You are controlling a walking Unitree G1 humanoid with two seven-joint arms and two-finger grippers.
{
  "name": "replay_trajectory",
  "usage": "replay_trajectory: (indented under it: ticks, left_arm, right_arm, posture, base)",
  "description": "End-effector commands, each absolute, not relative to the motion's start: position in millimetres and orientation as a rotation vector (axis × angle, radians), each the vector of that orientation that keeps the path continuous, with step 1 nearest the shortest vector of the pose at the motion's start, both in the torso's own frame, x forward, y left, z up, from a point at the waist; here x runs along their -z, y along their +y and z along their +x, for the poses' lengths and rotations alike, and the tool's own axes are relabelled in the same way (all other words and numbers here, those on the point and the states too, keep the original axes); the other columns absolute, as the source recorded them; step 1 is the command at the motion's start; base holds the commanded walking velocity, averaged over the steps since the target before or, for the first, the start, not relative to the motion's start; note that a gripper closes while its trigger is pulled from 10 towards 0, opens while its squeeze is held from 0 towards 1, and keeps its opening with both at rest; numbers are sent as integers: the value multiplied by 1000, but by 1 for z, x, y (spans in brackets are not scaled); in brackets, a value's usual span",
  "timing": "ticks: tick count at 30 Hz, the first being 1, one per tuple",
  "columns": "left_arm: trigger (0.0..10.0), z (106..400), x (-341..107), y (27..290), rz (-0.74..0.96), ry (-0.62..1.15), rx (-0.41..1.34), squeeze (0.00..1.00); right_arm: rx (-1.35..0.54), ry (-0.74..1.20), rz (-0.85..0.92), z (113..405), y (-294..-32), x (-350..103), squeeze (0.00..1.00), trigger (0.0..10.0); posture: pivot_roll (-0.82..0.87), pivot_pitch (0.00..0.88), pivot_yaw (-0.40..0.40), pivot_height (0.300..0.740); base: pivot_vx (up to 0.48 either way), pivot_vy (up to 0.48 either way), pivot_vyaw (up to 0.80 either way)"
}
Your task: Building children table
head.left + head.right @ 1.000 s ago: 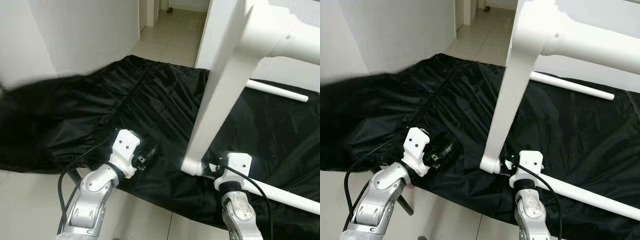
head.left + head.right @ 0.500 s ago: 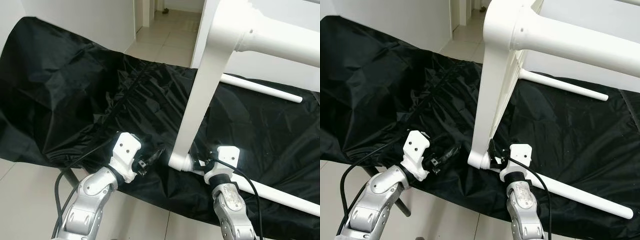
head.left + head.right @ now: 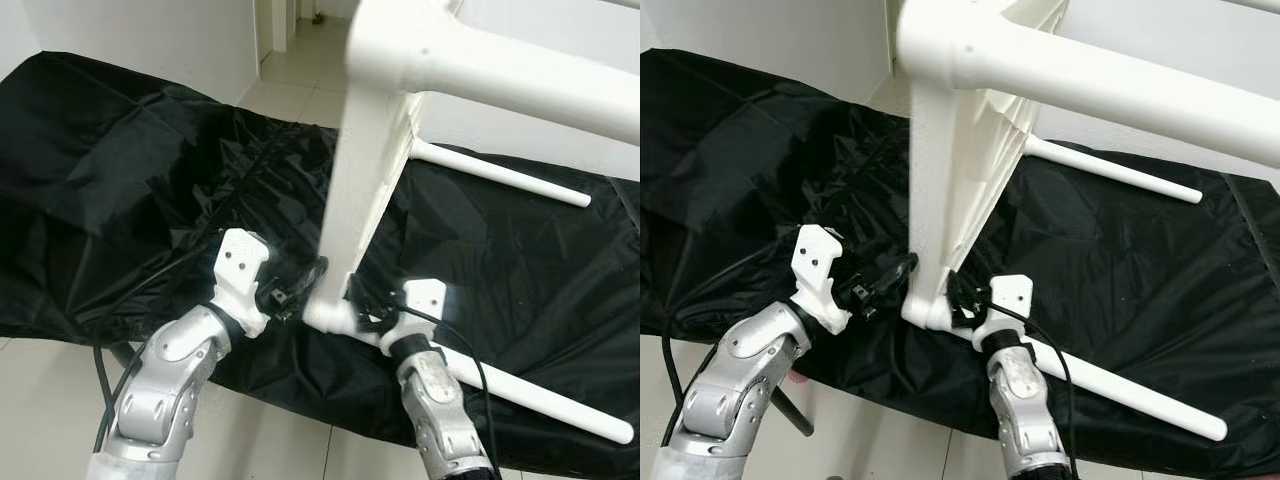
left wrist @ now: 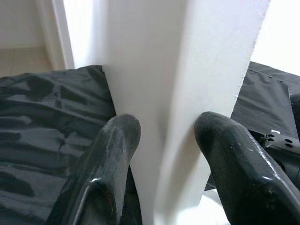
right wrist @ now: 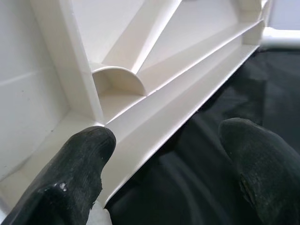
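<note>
A white plastic children's table (image 3: pixel 370 170) stands on its edge on a black cloth (image 3: pixel 120 200). Its lower corner (image 3: pixel 328 315) rests near the cloth's front edge. My left gripper (image 3: pixel 300 283) is at that corner from the left. In the left wrist view its fingers (image 4: pixel 117 140) are open in front of the table's white edge (image 4: pixel 164 93). My right gripper (image 3: pixel 362 308) is at the corner from the right. It is open, with one finger (image 5: pixel 79 159) against the ribbed underside (image 5: pixel 154 108) and the other over the cloth. A white leg (image 3: pixel 540 395) runs from the corner to the right.
A second white leg (image 3: pixel 500 172) lies on the cloth behind the table. The cloth-covered surface ends just before my arms, with pale tiled floor (image 3: pixel 40 400) below. A white wall (image 3: pixel 150 40) and a tiled doorway (image 3: pixel 290 85) lie behind on the left.
The table's lower corner and my right gripper have shifted left. My left gripper, apart from the table before, has reached its edge and is open there. The camera has also moved.
</note>
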State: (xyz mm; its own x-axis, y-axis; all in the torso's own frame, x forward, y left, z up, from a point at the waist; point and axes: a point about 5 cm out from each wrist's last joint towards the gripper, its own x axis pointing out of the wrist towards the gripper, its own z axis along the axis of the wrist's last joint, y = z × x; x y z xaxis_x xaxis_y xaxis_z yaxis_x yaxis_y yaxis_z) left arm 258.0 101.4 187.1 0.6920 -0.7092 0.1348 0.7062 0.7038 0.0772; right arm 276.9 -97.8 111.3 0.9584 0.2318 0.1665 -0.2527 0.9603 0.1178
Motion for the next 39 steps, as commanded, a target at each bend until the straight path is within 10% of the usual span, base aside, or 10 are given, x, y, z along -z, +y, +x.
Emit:
replay_trajectory:
  ticks: [1, 5, 6, 39]
  left_arm:
    - [10000, 255, -186, 97, 33, -140, 820, 0]
    - [10000, 254, -188, 98, 19, -132, 827, 0]
    - [10000, 252, -189, 99, -5, -129, 842, 1000]
    - [10000, 259, -218, 77, 17, -175, 734, 1000]
  right_arm:
    - [-319, -143, 153, 277, -82, -110, 0, 10000]
    - [-300, -158, 154, 276, -87, -111, 0, 10000]
    - [-270, -172, 143, 273, -95, -112, 0, 10000]
    - [197, -282, 30, 244, -219, -128, 0, 10000]
  posture:
    - [-16, 56, -19, 740]
    - [-14, 58, -23, 740]
    - [-14, 58, -23, 740]
    - [-26, 46, -26, 740]
  base:
    - [0, 0, 0]
    - [0, 0, 0]
    - [0, 0, 0]
    - [0, 0, 0]
